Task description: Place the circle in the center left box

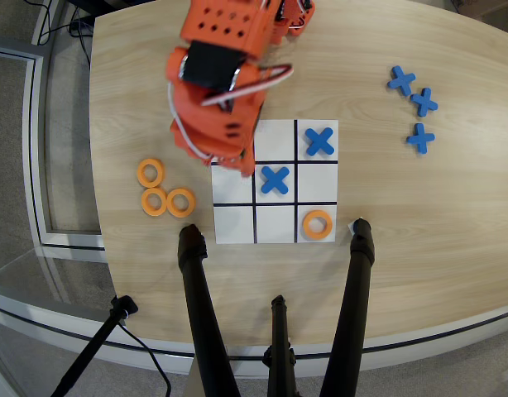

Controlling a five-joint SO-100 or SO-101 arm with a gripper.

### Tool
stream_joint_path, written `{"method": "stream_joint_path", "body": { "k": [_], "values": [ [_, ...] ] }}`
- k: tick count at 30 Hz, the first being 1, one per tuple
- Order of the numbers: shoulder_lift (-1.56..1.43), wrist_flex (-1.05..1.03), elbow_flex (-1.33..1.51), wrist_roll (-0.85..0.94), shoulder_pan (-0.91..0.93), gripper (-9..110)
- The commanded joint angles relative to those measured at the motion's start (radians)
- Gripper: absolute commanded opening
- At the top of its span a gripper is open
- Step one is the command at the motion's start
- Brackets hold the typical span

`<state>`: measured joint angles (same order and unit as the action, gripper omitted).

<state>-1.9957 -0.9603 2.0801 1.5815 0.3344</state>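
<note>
Overhead view. Pale wood-grain desk [419, 215], rounded edge. White square board [275, 223], black lines, nine cells. Orange plastic arm [217, 83] leans in from the top, its lower end over the board's upper-left cell; fingers [237, 164] hidden beneath the body, so cannot tell whether apart or together. Three flat orange rings [154, 201] lie clustered on the desk left of the board; a ring has no long axis. One ring [318, 224] sits flat in the bottom-right cell. Blue crosses [275, 179] at centre and top right. Middle-right cell [318, 182] bare.
</note>
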Motion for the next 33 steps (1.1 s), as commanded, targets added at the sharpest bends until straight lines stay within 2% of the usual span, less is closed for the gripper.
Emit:
{"method": "stream_joint_path", "body": {
  "k": [1,17,33],
  "values": [
    [0.121,0.002,-0.163,0.011,0.031,23],
    [0.647,0.025,-0.624,0.052,0.121,23],
    [0.865,0.026,-0.727,0.046,0.138,23]
  ]
}}
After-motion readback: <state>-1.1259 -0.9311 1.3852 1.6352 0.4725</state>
